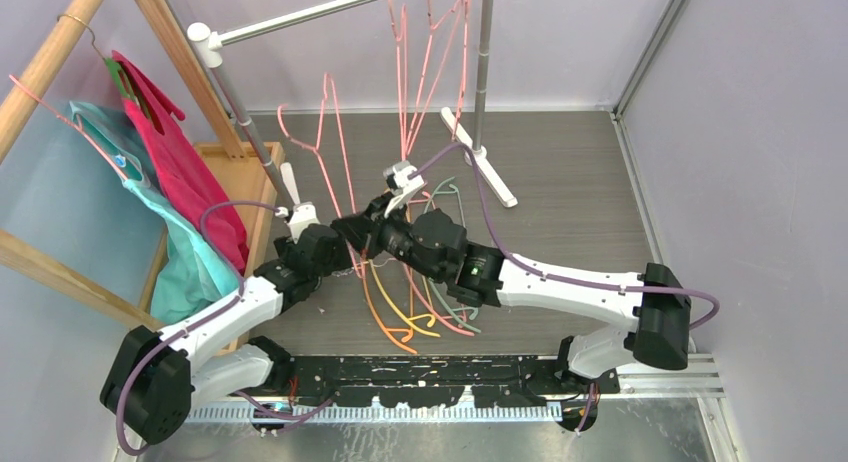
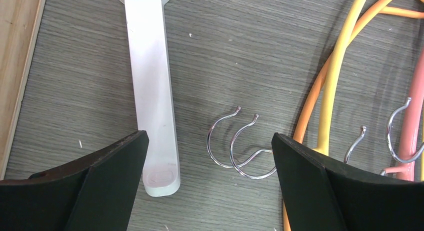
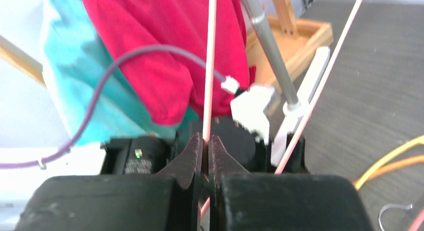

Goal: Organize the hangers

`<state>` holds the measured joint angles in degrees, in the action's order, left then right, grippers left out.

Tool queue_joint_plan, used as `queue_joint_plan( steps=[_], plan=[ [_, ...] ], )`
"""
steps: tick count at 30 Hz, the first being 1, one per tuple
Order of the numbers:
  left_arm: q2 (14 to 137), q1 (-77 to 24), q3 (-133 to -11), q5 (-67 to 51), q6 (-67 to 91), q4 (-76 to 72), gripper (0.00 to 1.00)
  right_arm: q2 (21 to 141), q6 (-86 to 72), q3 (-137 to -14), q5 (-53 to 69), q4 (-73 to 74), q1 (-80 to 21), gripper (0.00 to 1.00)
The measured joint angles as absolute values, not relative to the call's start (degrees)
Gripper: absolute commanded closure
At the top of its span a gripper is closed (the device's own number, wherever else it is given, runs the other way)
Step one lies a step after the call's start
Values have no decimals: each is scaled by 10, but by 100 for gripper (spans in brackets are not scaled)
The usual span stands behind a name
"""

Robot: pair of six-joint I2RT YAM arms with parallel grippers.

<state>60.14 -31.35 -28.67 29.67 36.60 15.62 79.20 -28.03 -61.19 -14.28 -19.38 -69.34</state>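
Right pincer [image 3: 206, 141]: clenched on one thin wire of a pink hanger [image 3: 210, 66]. The wire runs straight up out of the jaws, so the hanger stands upright, off the worktop [image 2: 250, 51]. Judged: a low grip on the frame leaves the hook free at the top for the rail [image 1: 300, 20]. Left pincer [image 2: 210, 136]: released, jaws wide, holding nothing. It hangs over the worktop with two bare metal hooks [image 2: 231, 151] lying under the gap, probably lined up for the next pick. Just beside them lies the white foot [image 2: 150, 91] of the rack. Counts: one hanger in grip. On the rail, pink wire hangers [image 1: 430, 42], at least three; overlap blocks a firm number. On the worktop, a loose pile [image 1: 400, 327] of curved ones, orange, yellow, pale green and pink mixed. Four hooks show in the left wrist view; the pile total cannot be resolved. Two garments, magenta [image 1: 180, 162] and teal [image 1: 190, 267], hang close together on the wooden frame [image 1: 50, 62] at left, judged outside the job.
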Motion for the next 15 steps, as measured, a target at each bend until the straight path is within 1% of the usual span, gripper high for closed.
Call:
queue_joint_plan(
  steps=[8,15],
  plan=[
    [599,-314,-286,295,366,156,2,844,-253,-736,-197,-179,-692,99],
    [599,-314,-286,288,366,156,2,887,-246,-802,-191,-165,-651,99]
  ],
)
